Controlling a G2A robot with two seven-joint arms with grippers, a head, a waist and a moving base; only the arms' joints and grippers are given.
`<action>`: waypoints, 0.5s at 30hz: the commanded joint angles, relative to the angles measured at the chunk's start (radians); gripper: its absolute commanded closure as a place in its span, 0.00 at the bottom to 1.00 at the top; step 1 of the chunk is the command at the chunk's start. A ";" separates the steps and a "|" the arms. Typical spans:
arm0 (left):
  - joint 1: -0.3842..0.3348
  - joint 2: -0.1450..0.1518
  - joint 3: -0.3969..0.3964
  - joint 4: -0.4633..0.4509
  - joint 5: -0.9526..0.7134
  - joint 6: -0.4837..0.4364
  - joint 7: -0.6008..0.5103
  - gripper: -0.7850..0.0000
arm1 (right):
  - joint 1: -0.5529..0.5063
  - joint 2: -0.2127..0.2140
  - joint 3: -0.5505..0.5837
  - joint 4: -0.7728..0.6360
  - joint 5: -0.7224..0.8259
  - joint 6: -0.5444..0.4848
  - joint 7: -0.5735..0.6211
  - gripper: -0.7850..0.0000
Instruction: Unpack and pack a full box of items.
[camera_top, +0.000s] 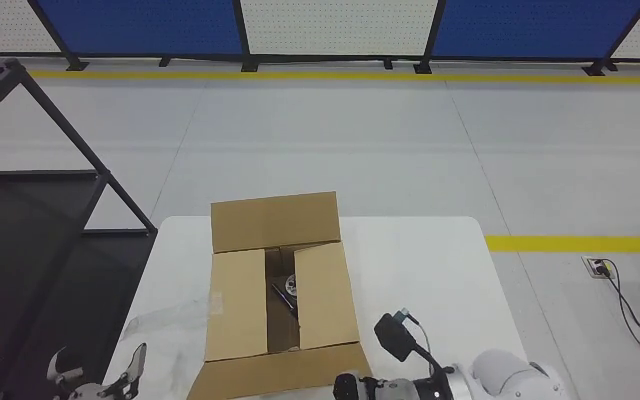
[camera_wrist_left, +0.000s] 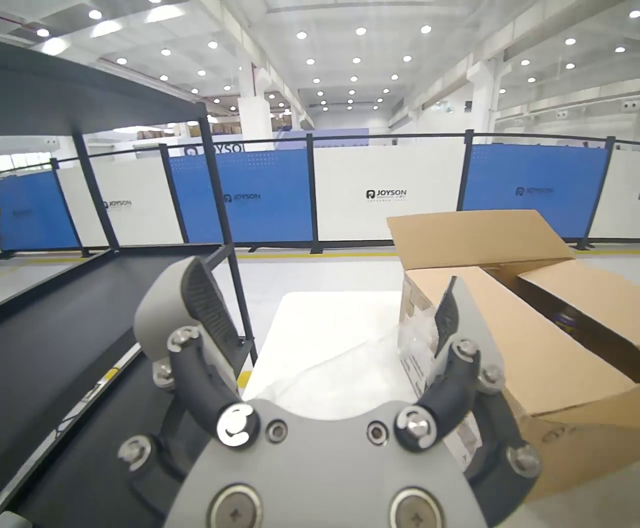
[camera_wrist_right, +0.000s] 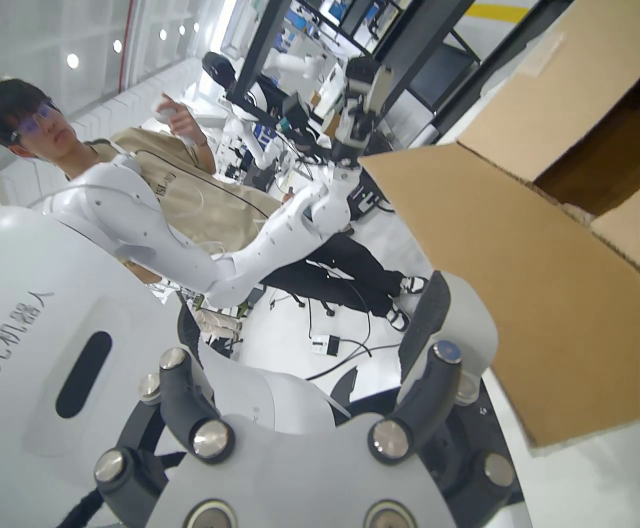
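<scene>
– Box (camera_top: 240, 305) where?
– Middle of the white tabletop (camera_top: 420, 270). Flaps partly open. Small things (camera_top: 288, 290) show thru the gap inside, can't tell what.
– And the arms?
– L gripper (camera_wrist_left: 325, 300) is just left of the box, by its front corner. Jaws wide apart, holding nothing. R gripper (camera_wrist_right: 307, 325) is by the box's front flap, jaws apart too, empty.
– How will the box feel?
– Prob. light cardboard w/ bendy flaps & stiff walls. If full, maybe heavy. I'd push the two side flaps out by their free edges, then lift things out one by one. Thin clear plastic (camera_wrist_left: 415, 330) touches the box's left side. Looks slippy.
</scene>
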 joint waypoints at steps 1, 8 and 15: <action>-0.013 0.000 0.002 -0.016 0.004 0.024 -0.043 0.00 | -0.023 0.007 0.011 -0.008 0.006 -0.017 0.021 0.00; -0.062 0.000 0.028 -0.050 0.060 0.066 -0.156 0.00 | -0.078 0.022 0.047 -0.030 0.029 -0.069 -0.070 0.00; -0.109 0.003 0.051 -0.101 0.156 0.103 -0.271 0.00 | -0.140 0.035 0.064 -0.061 -0.042 -0.075 -0.158 0.00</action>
